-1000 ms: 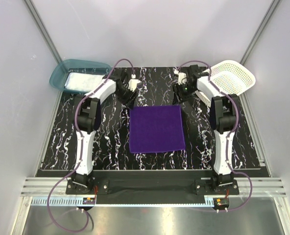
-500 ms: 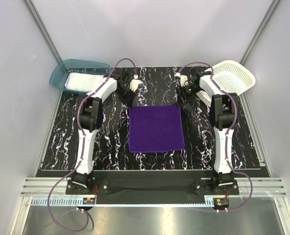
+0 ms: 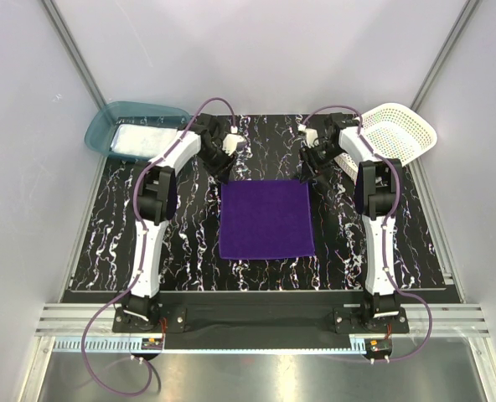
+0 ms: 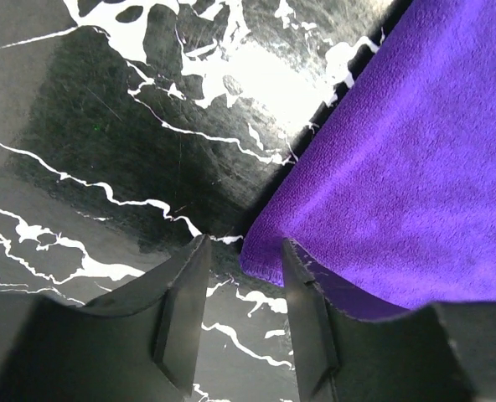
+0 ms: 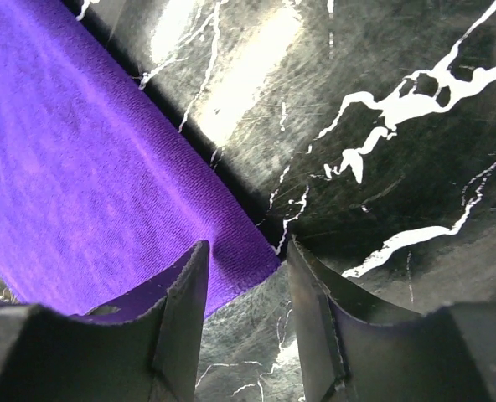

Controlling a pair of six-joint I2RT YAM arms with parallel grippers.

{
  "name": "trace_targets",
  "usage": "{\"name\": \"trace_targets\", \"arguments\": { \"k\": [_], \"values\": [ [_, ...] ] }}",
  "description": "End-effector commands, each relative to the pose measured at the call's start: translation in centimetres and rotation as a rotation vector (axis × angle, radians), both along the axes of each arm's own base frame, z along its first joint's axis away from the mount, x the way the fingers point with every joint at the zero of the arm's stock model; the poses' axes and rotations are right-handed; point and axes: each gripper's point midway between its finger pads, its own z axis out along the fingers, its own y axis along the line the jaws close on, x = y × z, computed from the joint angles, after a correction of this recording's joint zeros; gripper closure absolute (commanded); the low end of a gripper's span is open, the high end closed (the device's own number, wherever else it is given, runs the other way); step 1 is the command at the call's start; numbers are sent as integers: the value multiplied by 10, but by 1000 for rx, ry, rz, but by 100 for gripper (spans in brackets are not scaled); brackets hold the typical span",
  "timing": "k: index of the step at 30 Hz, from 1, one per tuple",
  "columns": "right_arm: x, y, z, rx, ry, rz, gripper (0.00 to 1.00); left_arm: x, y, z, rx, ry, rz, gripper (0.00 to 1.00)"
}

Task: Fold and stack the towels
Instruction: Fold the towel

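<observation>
Both spread, my left tool and right tool each straddle a far corner of the towel, so I'd lower, pinch together and fold evenly.

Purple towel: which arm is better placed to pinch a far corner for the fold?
Right, narrowly. The right gripper stands open with a corner of the purple towel filling most of its gap; the left gripper, also open, has cloth across only about half. Both look ready.
</observation>
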Motion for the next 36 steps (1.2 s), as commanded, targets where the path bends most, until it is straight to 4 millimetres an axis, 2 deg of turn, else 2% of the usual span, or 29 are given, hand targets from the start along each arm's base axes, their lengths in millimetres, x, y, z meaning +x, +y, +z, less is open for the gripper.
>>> {"name": "trace_targets", "arguments": {
  "k": [1, 3, 5, 6, 7, 9, 10, 11, 13, 16, 17, 18, 19, 21, 22, 23, 25, 29, 35, 36],
  "values": [
    [3, 4, 11, 36, -20, 45, 51, 9, 6, 20, -11, -55, -33, 55],
    [4, 3, 10, 35, -21, 47, 53, 6, 3, 21, -35, -49, -50, 55],
    [4, 3, 10, 40, -23, 48, 59, 4, 1, 20, -46, -40, -62, 57],
    [4, 3, 9, 42, -23, 51, 61, 3, -1, 20, -59, -37, -71, 60],
    [4, 3, 8, 43, -19, 51, 68, 1, -3, 20, -69, -32, -80, 64],
    [4, 2, 9, 48, -23, 54, 75, 0, -6, 19, -87, -20, -92, 75],
    [5, 1, 10, 51, -25, 53, 79, 0, -7, 18, -91, -13, -91, 91],
    [6, 1, 9, 49, -28, 51, 86, 0, -7, 16, -92, -10, -92, 100],
    [11, -2, 14, 42, -52, 45, 98, 4, -8, 17, -91, -23, -100, 100],
    [29, -9, 29, 14, -142, 9, 100, 28, 0, 27, -36, -124, -55, 100],
    [32, -10, 36, 16, -163, -1, 100, 33, 1, 34, -26, -152, -35, 100],
    [36, -10, 52, 15, -211, -7, 100, 41, 3, 42, -18, -196, -30, 100],
    [41, -11, 52, 18, -252, -15, 100, 43, 5, 54, -18, -231, -11, 100],
    [46, -11, 61, 18, -304, -29, 100, 49, 8, 65, -6, -288, 8, 100],
    [50, -11, 69, 24, -356, -32, 100, 57, 6, 86, -23, -363, 17, 100],
    [51, -10, 70, 24, -371, -34, 100, 53, 8, 80, -21, -358, 22, 100],
    [55, -10, 75, 35, -409, -41, 100, 60, 10, 90, -21, -410, 38, 100],
    [56, -6, 76, 58, -426, -36, 100, 59, 12, 96, -8, -419, 53, 100],
    [56, -9, 96, 48, -496, -52, 100, 47, 12, 112, -28, -446, 62, 100],
    [55, -10, 103, 43, -513, -58, 100, 44, 13, 122, -35, -464, 59, 100]
  ]
}}
